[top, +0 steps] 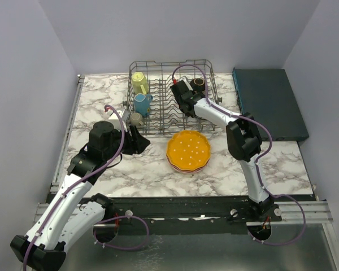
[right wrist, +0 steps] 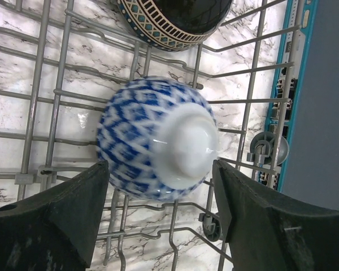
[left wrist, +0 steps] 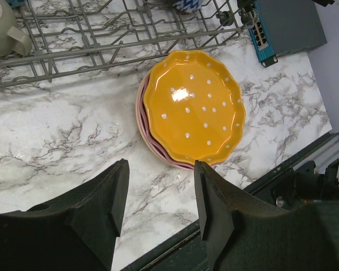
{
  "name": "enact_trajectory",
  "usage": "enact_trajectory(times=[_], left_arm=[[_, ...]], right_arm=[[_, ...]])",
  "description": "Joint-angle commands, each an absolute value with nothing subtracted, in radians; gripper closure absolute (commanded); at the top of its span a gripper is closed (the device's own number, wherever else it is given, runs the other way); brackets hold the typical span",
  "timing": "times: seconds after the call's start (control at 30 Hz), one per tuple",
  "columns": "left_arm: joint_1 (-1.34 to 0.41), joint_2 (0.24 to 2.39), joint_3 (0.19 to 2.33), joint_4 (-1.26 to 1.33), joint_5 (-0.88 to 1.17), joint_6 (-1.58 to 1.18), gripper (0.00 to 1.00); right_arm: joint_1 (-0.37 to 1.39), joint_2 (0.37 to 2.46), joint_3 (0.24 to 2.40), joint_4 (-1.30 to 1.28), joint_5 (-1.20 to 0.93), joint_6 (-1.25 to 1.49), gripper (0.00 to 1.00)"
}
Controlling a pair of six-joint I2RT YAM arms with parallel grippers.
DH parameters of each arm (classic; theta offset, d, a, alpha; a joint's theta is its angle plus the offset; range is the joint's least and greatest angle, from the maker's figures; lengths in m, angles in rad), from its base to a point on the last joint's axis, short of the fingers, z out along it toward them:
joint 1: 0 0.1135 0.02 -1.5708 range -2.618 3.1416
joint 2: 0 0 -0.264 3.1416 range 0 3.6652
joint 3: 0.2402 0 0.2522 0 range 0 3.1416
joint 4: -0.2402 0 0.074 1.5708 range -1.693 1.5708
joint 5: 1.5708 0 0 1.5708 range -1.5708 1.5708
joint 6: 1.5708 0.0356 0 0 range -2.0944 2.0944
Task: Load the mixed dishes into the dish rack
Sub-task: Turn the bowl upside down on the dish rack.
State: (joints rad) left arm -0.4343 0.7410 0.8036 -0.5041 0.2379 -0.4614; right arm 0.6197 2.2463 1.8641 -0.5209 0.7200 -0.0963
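My left tool (left wrist: 160, 169) hangs over the marble surface (top: 101, 101) just in front of the dish rack (top: 164, 63). Its fingers are spread with nothing between them, only bare marble showing in the gap. Just beyond it, the orange scalloped plate (left wrist: 192, 104) with white dots lies flat on the surface, stacked on the pink plate (left wrist: 139, 107), whose edge peeks out on one side. Both plates sit outside the rack, close to its front wall.

My right tool (right wrist: 161, 166) reaches down into the right half of the rack. In the wrist view its fingers stand wide on either side of the blue-white bowl (right wrist: 141, 130), which rests upside down on the wires with its white foot ring facing the camera. I cannot tell whether the pads are pressing on the bowl or only flanking it. Just past it, the dark brown bowl (right wrist: 175, 17) with a patterned rim band also sits in the rack.

Along the rack's left side I see the yellow mug (top: 139, 83) at the back, the blue mug (top: 142, 103) in the middle and the grey-olive mug (top: 137, 119) nearest the front. The flat teal box (top: 269, 101) lies to the right of the rack.
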Motion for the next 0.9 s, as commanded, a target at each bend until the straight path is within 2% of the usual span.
enact_trajectory(times=[0.0, 0.87], left_arm=[[-0.437, 0.745, 0.795, -0.505, 0.224, -0.445, 0.45], [-0.437, 0.758, 0.795, -0.508, 0.224, -0.443, 0.45]], right_arm=[[0.614, 2.257, 1.859, -0.515, 0.729, -0.066, 0.21], [0.614, 2.210, 1.880, -0.554, 0.634, 0.027, 0.17]])
